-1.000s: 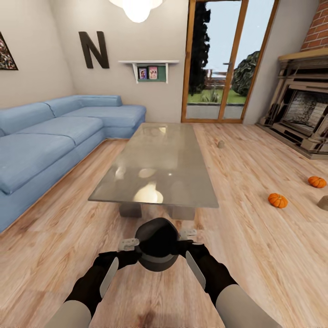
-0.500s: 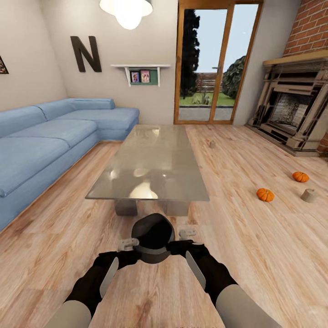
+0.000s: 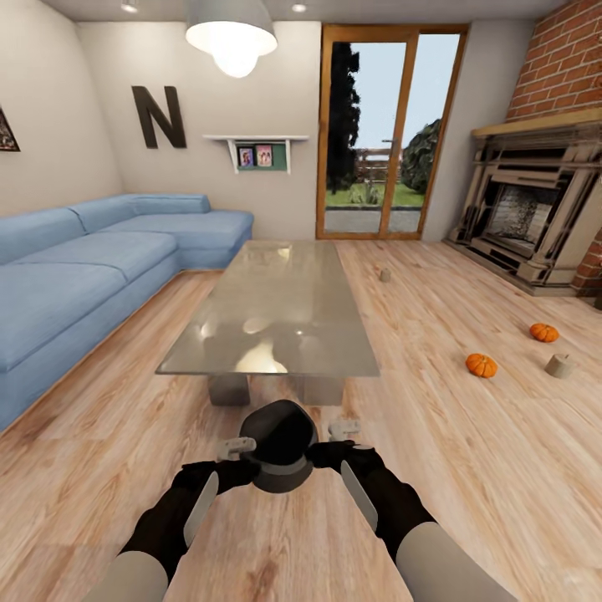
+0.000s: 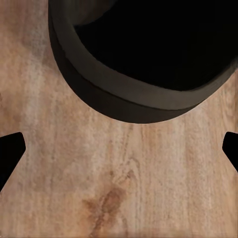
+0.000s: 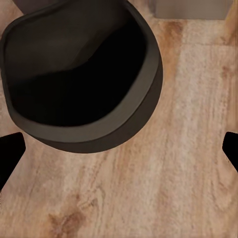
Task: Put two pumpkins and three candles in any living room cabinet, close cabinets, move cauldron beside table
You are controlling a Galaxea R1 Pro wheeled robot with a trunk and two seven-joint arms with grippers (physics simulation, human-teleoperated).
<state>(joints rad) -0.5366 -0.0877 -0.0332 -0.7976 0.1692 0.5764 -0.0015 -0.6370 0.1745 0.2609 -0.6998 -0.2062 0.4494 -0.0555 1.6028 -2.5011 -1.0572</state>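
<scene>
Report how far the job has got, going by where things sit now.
Looks done: the cauldron sits on the floor by the table end. In hand: the left gripper and right gripper flank it, jaws open. Left: two pumpkins and two visible candles lie on the floor.

A light wood plank floor (image 3: 468,468) is seen beneath the grippers. Ahead and to their left, a blue corner sofa (image 3: 84,267) is set against beige walls (image 3: 75,109). Glazed wooden doors (image 3: 385,138) (daylight outside) and a lit pendant lamp (image 3: 232,38) are seen beyond.
</scene>
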